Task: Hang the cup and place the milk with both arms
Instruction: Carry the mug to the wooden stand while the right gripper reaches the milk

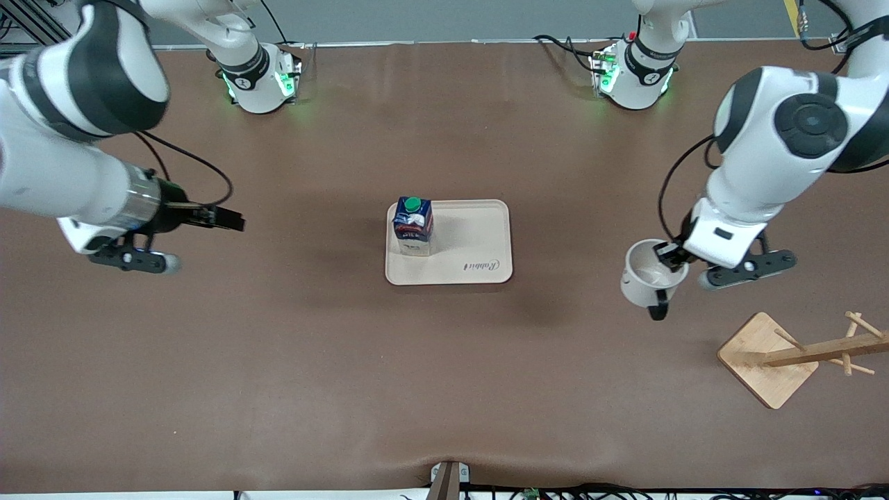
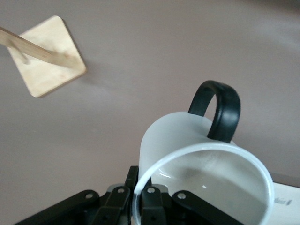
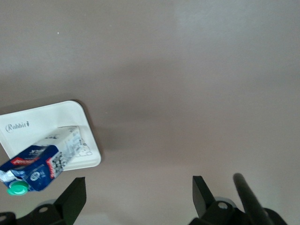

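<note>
— Left tool (image 1: 670, 260) clamped on the rim of the cup (image 1: 646, 274), held in the air over bare desk (image 1: 278, 382), at mid-height of the frame toward the left arm's end

— And the milk (image 1: 413, 226)?

— Upright on the tray (image 1: 479, 267), centre of the frame, in the tray corner toward the right arm's end. Not placed yet. Right tool (image 1: 226, 219) with fingers wide apart, holding nothing, moving over the desk at the right arm's end

— So both the hanging and the placing left. Risks?

— Thin rim grip, so the cup might swivel or slip on a knock. Black handle (image 2: 216, 108) needs threading onto a peg of the wooden rack (image 1: 767, 357), low in the frame at the left arm's end; a bumped peg could shove or tip the light rack

— Anything else?

— Letting go before the handle seats: cup dropped onto the desk
</note>
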Robot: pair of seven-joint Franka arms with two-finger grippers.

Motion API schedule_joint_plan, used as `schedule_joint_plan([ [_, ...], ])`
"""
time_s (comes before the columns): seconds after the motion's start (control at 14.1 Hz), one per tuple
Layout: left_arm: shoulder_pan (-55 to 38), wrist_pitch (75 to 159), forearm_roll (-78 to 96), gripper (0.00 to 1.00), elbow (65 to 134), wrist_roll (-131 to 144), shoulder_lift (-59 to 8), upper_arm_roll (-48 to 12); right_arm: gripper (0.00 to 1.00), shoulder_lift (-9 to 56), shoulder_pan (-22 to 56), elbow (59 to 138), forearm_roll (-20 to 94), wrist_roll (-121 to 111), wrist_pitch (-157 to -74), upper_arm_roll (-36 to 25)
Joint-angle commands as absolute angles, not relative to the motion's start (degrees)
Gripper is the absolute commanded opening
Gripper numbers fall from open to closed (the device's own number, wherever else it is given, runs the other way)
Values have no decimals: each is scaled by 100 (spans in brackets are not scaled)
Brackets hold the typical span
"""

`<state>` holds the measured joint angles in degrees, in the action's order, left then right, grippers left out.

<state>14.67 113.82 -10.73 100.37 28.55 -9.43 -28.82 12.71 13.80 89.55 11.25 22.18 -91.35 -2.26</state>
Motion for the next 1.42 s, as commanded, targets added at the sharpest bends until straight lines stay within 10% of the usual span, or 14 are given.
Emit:
schedule_joint_plan([
  [0.0,1826,11224,-1169,0,10063,2017,-642,-2918,100,1239,1844,9289,1266,2915,-9491,-272],
  [0.57,3014,11232,-697,0,9880,563,-624,-2909,100,1951,3084,9536,2127,5193,-11319,-272],
  [1.35,3744,11294,-97,0,9554,440,-967,-2918,100,2153,3884,9097,1363,5432,-11109,-281],
])
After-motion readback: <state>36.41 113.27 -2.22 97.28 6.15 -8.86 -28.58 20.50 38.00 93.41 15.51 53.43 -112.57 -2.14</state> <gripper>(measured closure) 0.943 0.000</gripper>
